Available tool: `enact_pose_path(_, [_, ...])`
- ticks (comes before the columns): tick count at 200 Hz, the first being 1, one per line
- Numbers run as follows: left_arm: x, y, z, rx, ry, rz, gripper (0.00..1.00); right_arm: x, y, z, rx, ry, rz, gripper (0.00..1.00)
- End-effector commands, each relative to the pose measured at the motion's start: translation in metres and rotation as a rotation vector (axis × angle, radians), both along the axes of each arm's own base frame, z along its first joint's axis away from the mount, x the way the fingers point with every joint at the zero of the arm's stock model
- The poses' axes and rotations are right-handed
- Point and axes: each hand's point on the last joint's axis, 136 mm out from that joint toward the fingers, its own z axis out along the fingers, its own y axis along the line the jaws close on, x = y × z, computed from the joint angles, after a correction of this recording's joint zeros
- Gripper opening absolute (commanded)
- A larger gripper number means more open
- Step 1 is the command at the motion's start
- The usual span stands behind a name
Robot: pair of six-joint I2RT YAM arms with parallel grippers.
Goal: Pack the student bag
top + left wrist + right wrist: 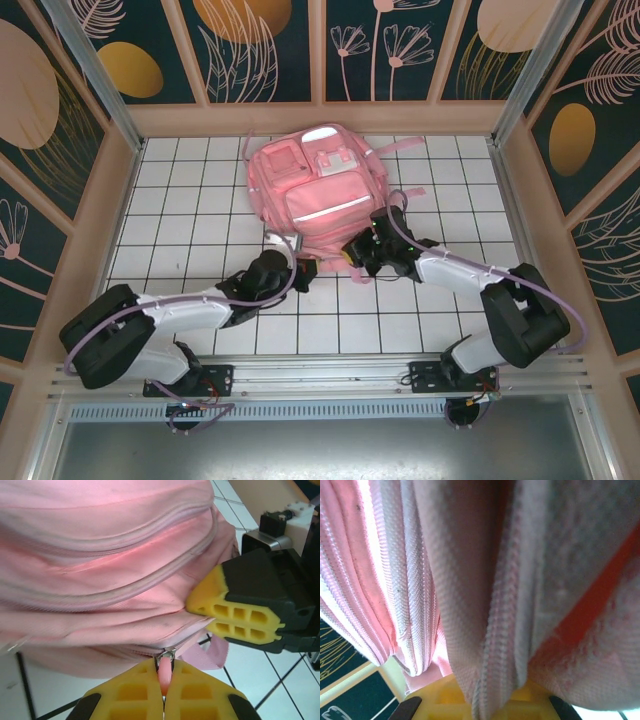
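Note:
The student bag (pixel 318 190), a large pink backpack with silvery stripes, lies flat at the back middle of the tiled table. My left gripper (pixel 303 268) sits at the bag's near edge, shut on the pink zipper pull (pixel 165 672), which stands pinched between its yellow fingers (pixel 130 695). My right gripper (pixel 357 250) is at the same near edge, just to the right. Its yellow fingers (pixel 240 612) are shut on a fold of the bag's fabric (pixel 495 645) beside the zipper seam. The pink cloth hides most of the right fingers (pixel 440 700).
White tiled tabletop (pixel 170 200) stretches to the left and right of the bag. Wooden walls (pixel 70 260) fence the table on three sides. A pink strap (pixel 210 652) hangs below the bag between the two grippers.

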Motion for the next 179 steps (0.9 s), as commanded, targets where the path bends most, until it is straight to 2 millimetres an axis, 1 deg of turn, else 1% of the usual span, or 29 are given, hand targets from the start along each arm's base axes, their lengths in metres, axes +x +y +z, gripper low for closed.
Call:
enact_pose_path(1, [0.01,0.031,0.016,-0.047,-0.08,0.162,0.0,0.023,-0.037,0.007,-0.043,-0.049,-0.138,0.0])
enact_pose_path(13, [0.013,0.042,0.015,-0.036,-0.085,0.221,0.0,0.024,-0.038,0.011,-0.022,-0.055,-0.131,0.0])
enact_pose_path(33, [0.017,0.051,0.019,-0.029,-0.109,0.268,0.0,0.025,-0.043,0.016,-0.003,-0.056,-0.123,0.0])
enact_pose_path(52, [0.024,0.066,0.02,0.0,-0.132,0.353,0.0,0.026,-0.048,0.022,0.019,-0.062,-0.126,0.0])
enact_pose_path(85, [0.037,0.079,0.02,0.008,-0.133,0.428,0.0,0.024,-0.052,0.034,0.039,-0.078,-0.106,0.0])
enact_pose_path(111, [0.048,0.095,0.017,-0.016,-0.117,0.488,0.0,0.022,-0.053,0.044,0.062,-0.095,-0.086,0.0])
enact_pose_path(139, [0.058,0.099,0.019,-0.031,-0.111,0.5,0.0,0.02,-0.054,0.052,0.076,-0.105,-0.066,0.0])
enact_pose_path(179, [0.075,0.106,0.014,-0.006,-0.071,0.555,0.0,0.017,-0.057,0.063,0.093,-0.123,-0.047,0.0])
